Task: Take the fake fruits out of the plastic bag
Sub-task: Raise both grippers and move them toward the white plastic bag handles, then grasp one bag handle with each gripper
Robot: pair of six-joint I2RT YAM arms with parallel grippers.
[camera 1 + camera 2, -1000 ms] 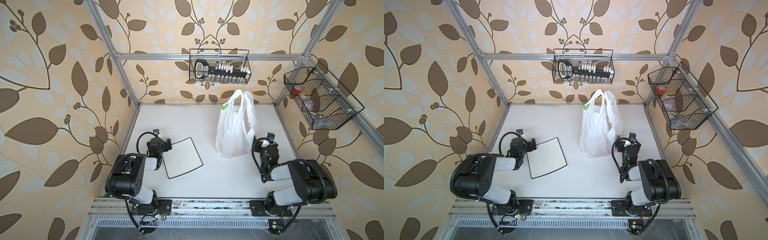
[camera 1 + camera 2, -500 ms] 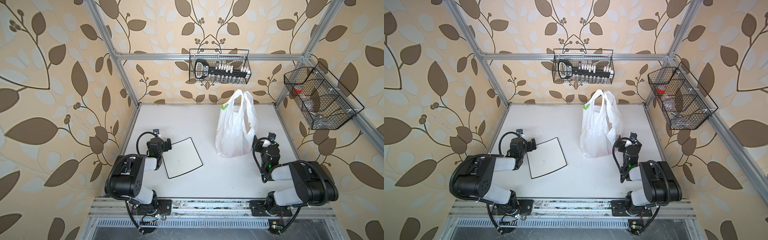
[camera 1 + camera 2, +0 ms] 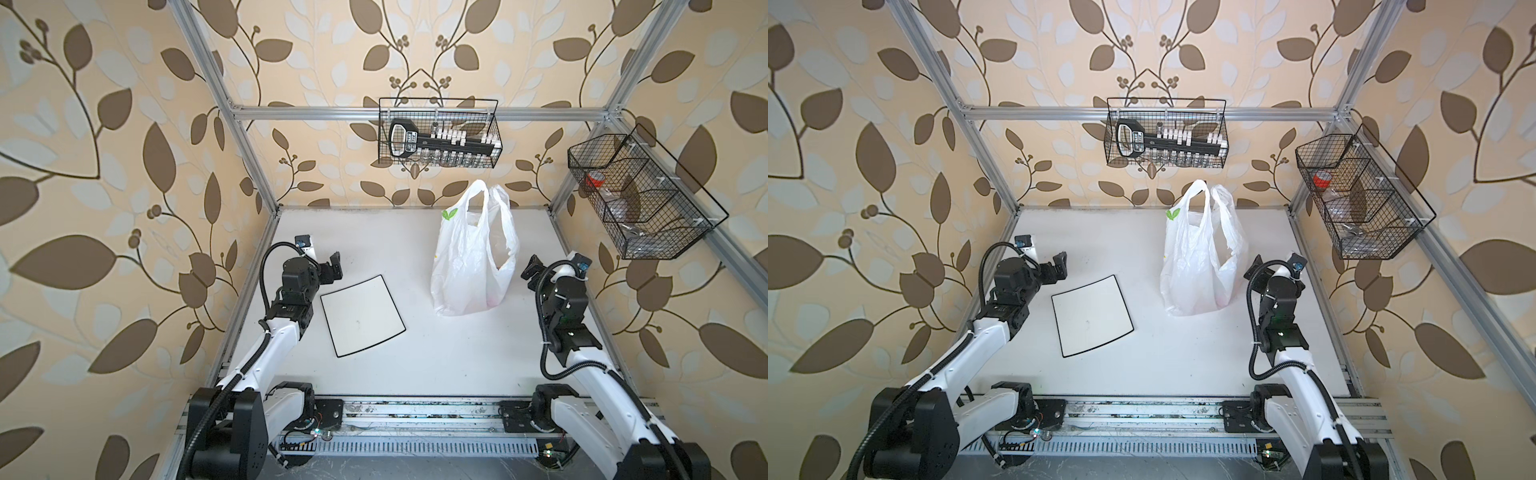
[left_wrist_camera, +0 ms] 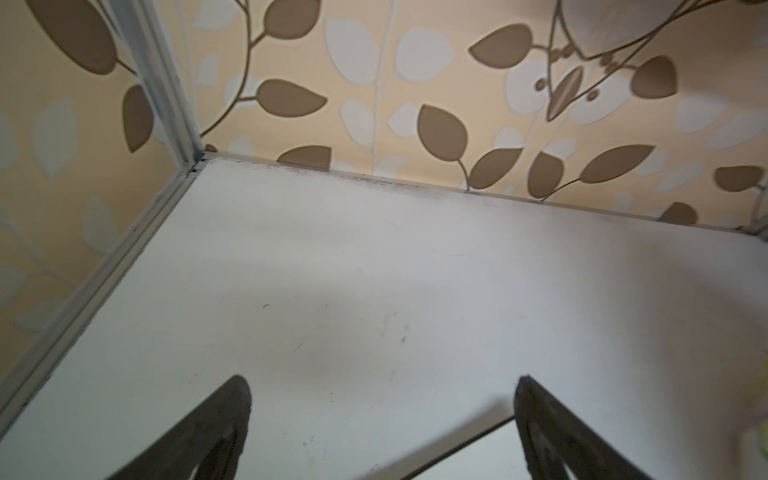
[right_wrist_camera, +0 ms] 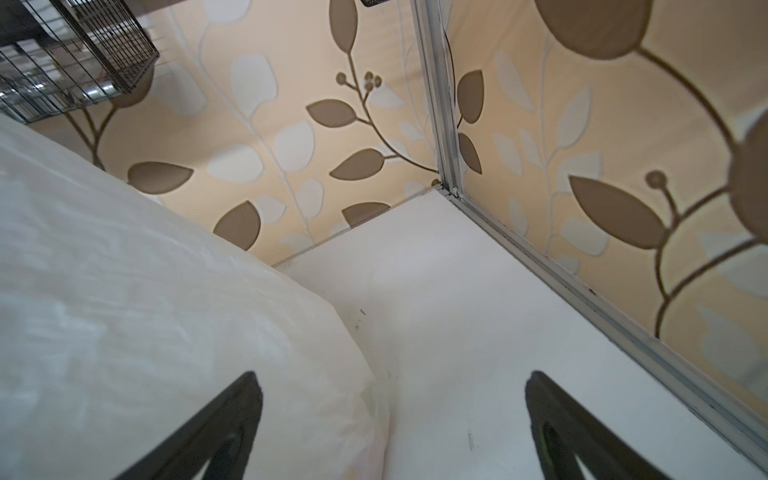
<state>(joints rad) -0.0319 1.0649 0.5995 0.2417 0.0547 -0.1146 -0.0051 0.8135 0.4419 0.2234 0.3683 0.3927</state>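
1. Leafy brown wallpaper (image 3: 124,166) goes all around a white table (image 3: 436,357).
2. The plastic bag (image 3: 469,257) stands right of the middle in both top views, thin, white and crinkly, two loop handles (image 3: 500,197) up, a green leaf print (image 3: 448,214) near the top.
3. Its inside is too hidden to tell.
4. The left gripper (image 3: 333,266) is wide open by the plate (image 3: 361,316).
5. The right gripper (image 3: 528,269) is wide open too, just beside the bag.
6. The black tool (image 3: 453,145) has a label too small to read.
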